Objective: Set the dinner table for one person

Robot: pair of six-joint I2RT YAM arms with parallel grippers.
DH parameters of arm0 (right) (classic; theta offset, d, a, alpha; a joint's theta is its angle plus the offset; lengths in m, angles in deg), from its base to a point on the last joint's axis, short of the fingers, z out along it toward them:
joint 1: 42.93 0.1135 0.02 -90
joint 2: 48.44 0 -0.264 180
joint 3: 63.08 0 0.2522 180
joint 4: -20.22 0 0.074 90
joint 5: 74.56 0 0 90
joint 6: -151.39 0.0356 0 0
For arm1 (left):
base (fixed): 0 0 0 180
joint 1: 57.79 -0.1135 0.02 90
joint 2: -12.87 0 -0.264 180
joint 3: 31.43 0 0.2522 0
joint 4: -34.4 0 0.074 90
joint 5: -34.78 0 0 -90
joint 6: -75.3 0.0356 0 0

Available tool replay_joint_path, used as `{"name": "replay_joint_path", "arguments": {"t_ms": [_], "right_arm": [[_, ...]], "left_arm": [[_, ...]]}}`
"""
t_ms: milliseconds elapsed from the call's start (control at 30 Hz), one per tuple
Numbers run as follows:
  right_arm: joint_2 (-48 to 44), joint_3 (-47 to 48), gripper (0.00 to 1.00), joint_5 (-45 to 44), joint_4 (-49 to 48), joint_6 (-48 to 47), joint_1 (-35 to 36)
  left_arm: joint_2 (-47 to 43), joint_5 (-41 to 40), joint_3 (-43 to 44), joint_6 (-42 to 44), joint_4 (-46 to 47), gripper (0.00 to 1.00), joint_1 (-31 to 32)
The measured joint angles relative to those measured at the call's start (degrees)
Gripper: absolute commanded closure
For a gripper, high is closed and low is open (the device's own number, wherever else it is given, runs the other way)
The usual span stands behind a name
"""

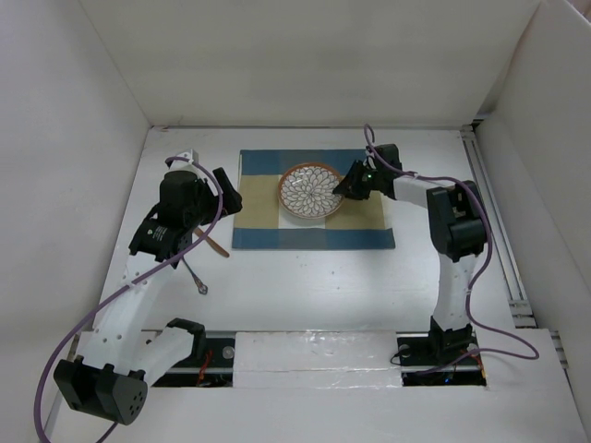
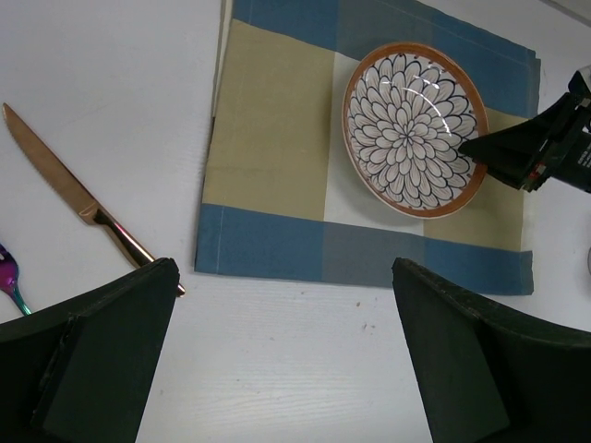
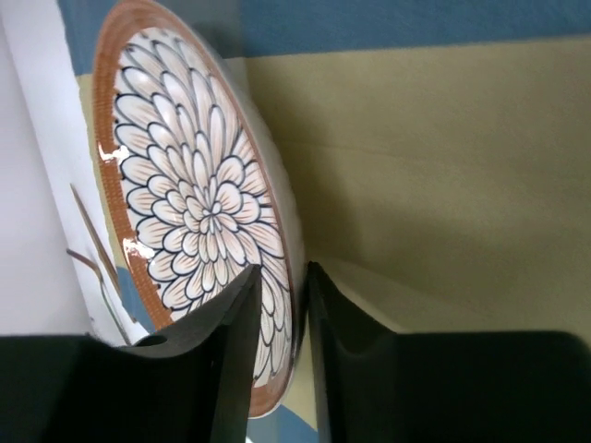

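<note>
A blue-and-beige checked cloth placemat (image 1: 268, 198) lies flat. A round plate (image 1: 310, 191), with an orange-brown rim around a navy petal pattern, sits on it, slightly toward 12 o'clock from the mat's middle. Off the mat at its 8 o'clock lies a copper-coloured knife (image 2: 74, 196). Just beyond it is an iridescent purple utensil (image 1: 197, 280), kind unclear.

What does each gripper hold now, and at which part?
The left gripper is open and holds nothing. The right gripper straddles the plate at its rim, one finger on each side; whether it presses the rim cannot be told.
</note>
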Motion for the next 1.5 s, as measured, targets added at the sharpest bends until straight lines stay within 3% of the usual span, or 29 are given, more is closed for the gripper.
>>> {"name": "replay_joint_path", "arguments": {"t_ms": [33, 200, 267, 400, 433, 667, 900, 1200, 1300, 1500], "right_arm": [[-0.02, 0.00, 0.57, 0.46, -0.70, 0.13, 0.00], [-1.86, -0.90, 0.35, 1.14, -2.19, 0.63, -0.22], [-3.61, -1.66, 0.17, 1.16, -2.47, 0.61, -0.31], [-7.17, -3.02, 0.13, 1.25, -2.93, 0.61, -0.98], [-8.31, -3.78, 0.00, 1.38, -3.08, 0.63, -1.40], [-17.59, -5.86, 0.00, -1.31, 0.72, -3.19, -5.29], [-31.26, -2.64, 0.00, -19.28, 18.95, -12.11, -7.17], [-60.65, -14.80, 0.00, -33.55, 27.89, -13.22, -26.95], [-62.55, -18.08, 0.00, -33.99, 28.87, -13.20, -31.56], [-55.23, -25.70, 0.01, -30.08, 27.98, -12.61, -41.68]], "left_arm": [[0.00, 0.02, 0.00, 0.00, 0.00, 0.00, 0.00], [0.00, 0.02, -0.02, 0.00, 0.02, 0.00, 0.00], [0.00, 0.04, -0.02, 0.00, 0.02, 0.00, 0.00], [0.00, 0.07, -0.02, 0.02, 0.02, 0.00, 0.00], [0.00, 0.09, -0.02, 0.02, 0.02, 0.00, 0.00], [0.00, 0.11, -0.02, 0.02, 0.02, 0.00, 0.00], [-0.66, -2.45, -0.11, -0.70, -0.11, 0.00, 0.00], [-2.08, -4.26, -0.28, -1.70, -1.20, 0.00, 0.00], [-2.12, -3.98, -0.28, -1.70, -1.27, 0.00, 0.00], [-2.23, -3.78, -0.28, -1.60, -1.29, 0.00, 0.00]]}}
